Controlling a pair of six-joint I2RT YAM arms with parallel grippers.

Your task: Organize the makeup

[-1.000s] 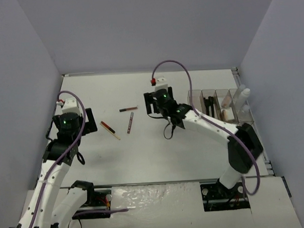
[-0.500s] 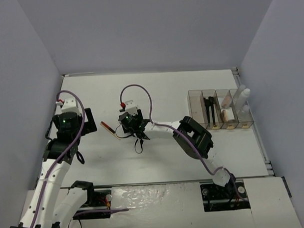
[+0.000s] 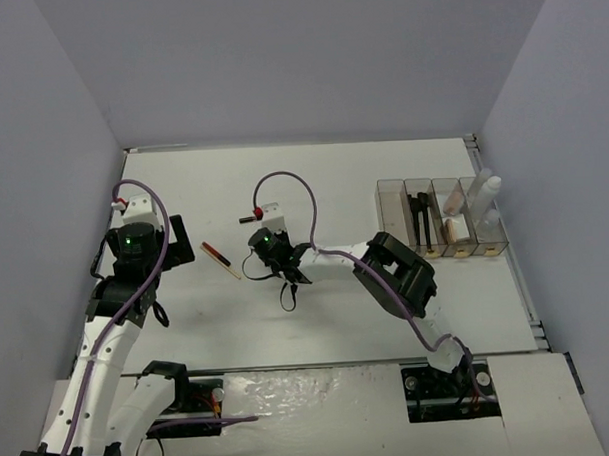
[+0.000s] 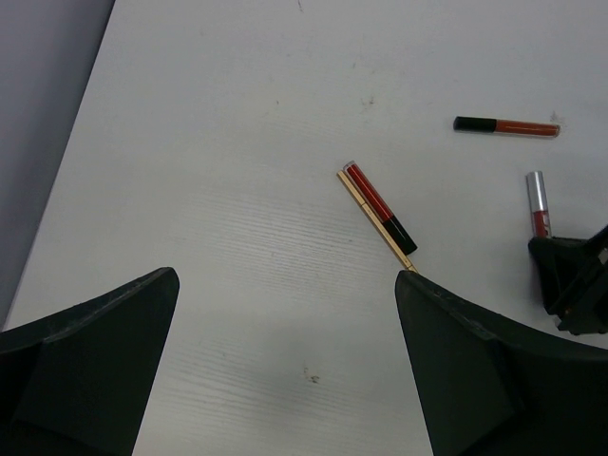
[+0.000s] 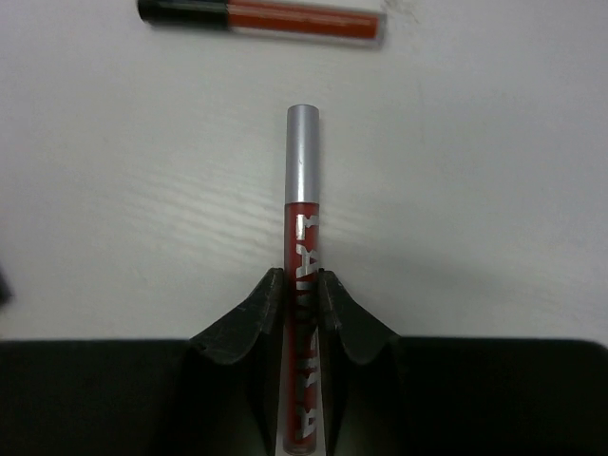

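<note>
Grip looks seated: right pincer (image 5: 302,290), pinched narrowly around 1 red gloss tube (image 5: 302,204) jutting ahead of its tips, should rise straight off the desk (image 5: 494,190), no twisting.

Red gloss tube (image 5: 302,237), silver-capped with silver lettering, is seen flat on the table (image 5: 494,190) and pinched between the fingers of the right gripper (image 5: 302,290), cap end pointing away. Orange tube (image 5: 261,17), black-capped, is laid crosswise just beyond it, apart. Black-capped red gloss tube is noted further left, lying diagonal, with a thin gold stick (image 4: 372,218) alongside it. Black brushes (image 3: 420,216), a tan item (image 3: 453,228) and white-capped bottles (image 3: 490,189) are held in the organizer (image 3: 391,185) at far right.
</note>
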